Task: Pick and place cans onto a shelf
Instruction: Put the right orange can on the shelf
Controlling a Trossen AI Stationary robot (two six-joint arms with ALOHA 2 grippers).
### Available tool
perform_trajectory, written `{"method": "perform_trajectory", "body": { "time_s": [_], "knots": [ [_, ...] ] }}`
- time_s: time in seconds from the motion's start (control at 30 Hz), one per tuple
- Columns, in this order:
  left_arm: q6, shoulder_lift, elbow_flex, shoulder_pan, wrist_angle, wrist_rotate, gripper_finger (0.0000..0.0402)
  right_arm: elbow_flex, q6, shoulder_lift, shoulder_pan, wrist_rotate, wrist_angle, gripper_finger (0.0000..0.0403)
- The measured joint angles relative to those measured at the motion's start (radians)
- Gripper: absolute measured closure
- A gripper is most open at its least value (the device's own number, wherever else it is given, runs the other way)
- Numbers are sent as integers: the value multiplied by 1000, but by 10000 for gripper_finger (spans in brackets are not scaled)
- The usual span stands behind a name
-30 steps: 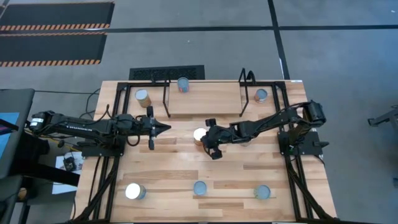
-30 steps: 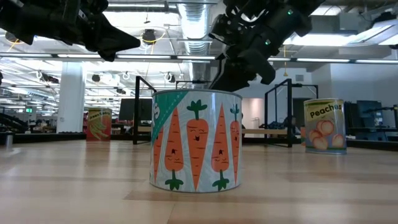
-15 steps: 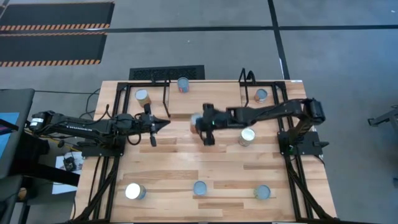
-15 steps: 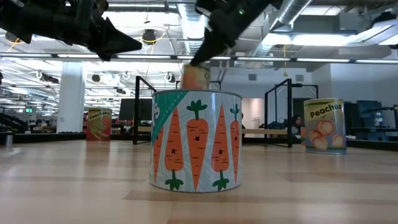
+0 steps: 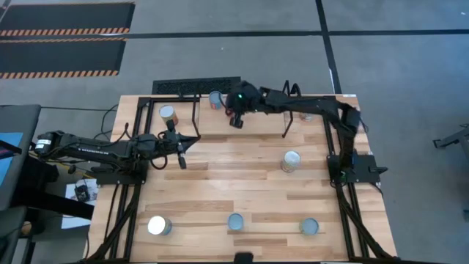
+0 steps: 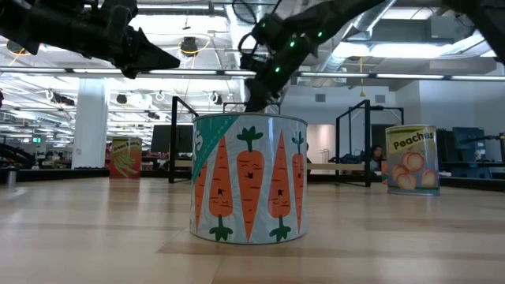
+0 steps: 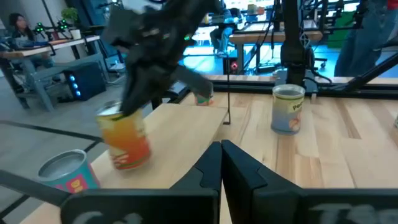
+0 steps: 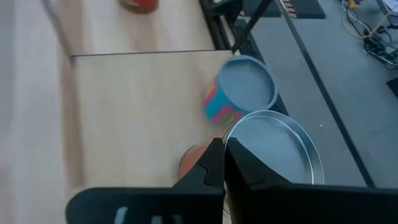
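Note:
My right gripper [image 8: 224, 162] is shut on an orange-labelled can [image 7: 126, 140] with a silver top [image 8: 273, 149]. It holds the can over the far-left part of the light-wood shelf [image 5: 256, 123], beside a blue-and-pink can [image 8: 242, 90] that stands on the board. In the high view the gripper [image 5: 236, 117] covers the held can. My left gripper [image 7: 221, 165] is shut and empty above the table, left of the shelf [image 5: 182, 143]. Other cans stand on the table [image 5: 291, 161] [image 5: 168, 114] [image 5: 235, 221]. My right gripper holds the orange can at its top rim [image 8: 231, 129]. The fingers [image 7: 134, 93] slant down onto it from above and from the table's right. The can hangs nearly upright below them. I cannot tell whether its base touches the shelf board.
Another can [image 5: 308, 111] stands at the shelf's right end, near its black rod legs [image 5: 287, 128]. Three more cans [image 5: 157, 225] [image 5: 309, 226] stand along the table's near edge. In the low view a carrot-labelled can [image 6: 248, 177] fills the foreground and hides the middle of the shelf.
My right gripper has carried the orange can from the middle of the table up and toward the far edge. It then came down over the shelf's left part beside the blue-and-pink can. The arm is now stretched out along the shelf.

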Motion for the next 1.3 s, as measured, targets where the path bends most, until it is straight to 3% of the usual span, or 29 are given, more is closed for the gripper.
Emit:
{"method": "perform_trajectory", "body": {
  "time_s": [0.27,0.9,1.3],
  "knots": [
    [1,0,0,1,-8,7,401,88,-23,94,-51,-7,-27,388],
    [-2,0,0,0,-11,8,401,92,-32,97,-84,0,-28,383],
    [-2,0,0,0,-11,8,401,92,-1,97,-83,0,-8,329]
  ]
}}
